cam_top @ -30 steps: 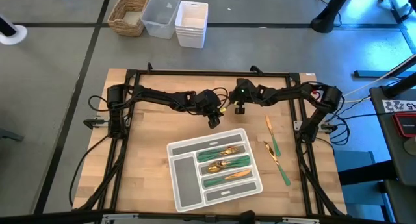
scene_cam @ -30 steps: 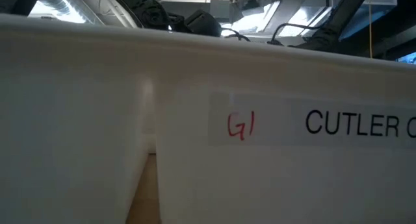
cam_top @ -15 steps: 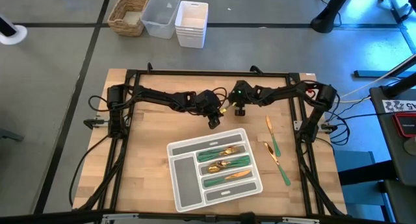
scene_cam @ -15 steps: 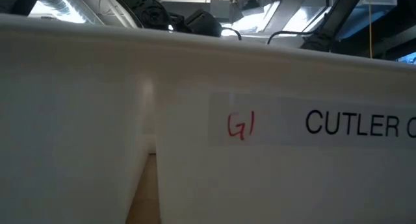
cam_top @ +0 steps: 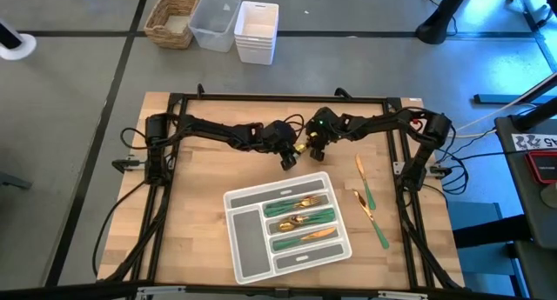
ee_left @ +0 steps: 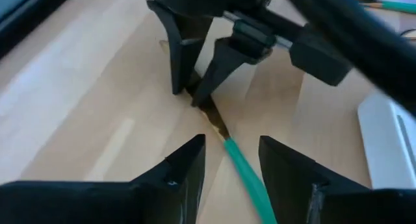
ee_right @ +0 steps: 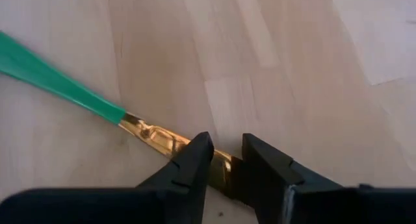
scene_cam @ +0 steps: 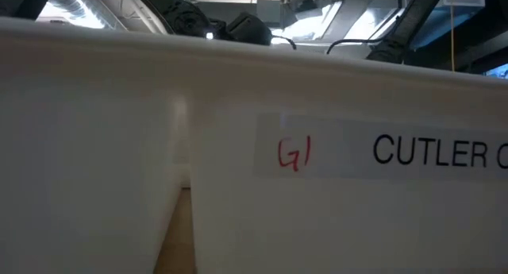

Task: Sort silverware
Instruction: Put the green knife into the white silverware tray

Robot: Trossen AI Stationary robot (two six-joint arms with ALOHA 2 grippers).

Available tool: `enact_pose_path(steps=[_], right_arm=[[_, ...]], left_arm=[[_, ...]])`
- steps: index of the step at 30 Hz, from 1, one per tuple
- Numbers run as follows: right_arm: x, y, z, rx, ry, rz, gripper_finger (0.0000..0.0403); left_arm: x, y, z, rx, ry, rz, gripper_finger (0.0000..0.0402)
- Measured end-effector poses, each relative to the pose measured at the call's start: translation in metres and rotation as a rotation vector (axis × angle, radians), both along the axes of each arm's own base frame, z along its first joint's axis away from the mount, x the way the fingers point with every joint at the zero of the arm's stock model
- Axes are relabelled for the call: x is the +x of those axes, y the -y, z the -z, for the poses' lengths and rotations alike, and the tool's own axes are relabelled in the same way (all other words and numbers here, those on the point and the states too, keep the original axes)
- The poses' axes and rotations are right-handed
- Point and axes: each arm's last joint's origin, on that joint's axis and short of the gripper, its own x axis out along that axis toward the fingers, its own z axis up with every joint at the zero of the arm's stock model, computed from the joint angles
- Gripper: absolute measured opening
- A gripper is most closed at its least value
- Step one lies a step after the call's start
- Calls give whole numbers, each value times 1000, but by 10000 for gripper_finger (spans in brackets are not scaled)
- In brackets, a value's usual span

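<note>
Right hand (ee_right: pixel 224 164) over half-hidden utensil head (ee_right: pixel 156 137)

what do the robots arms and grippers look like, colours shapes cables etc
Both arms are dark, near-black jointed links with black cables trailing along them. The left gripper and right gripper each end in two flat, tapered black fingers, blocky at the base. A small green light glows on the right arm's wrist, and a red patch shows near its base.
</note>
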Motion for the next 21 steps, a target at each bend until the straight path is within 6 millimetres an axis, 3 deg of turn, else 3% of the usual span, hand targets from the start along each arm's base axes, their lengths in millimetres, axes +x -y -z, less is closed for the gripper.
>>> enact_pose_path(steps=[7,21], right_arm=[[1,0,0,16,16,31,99],[2,1,-1,97,52,152,99]], left_arm=[[10,7,30,-19,-24,10,136],[11,6,41,-12,-37,-21,136]])
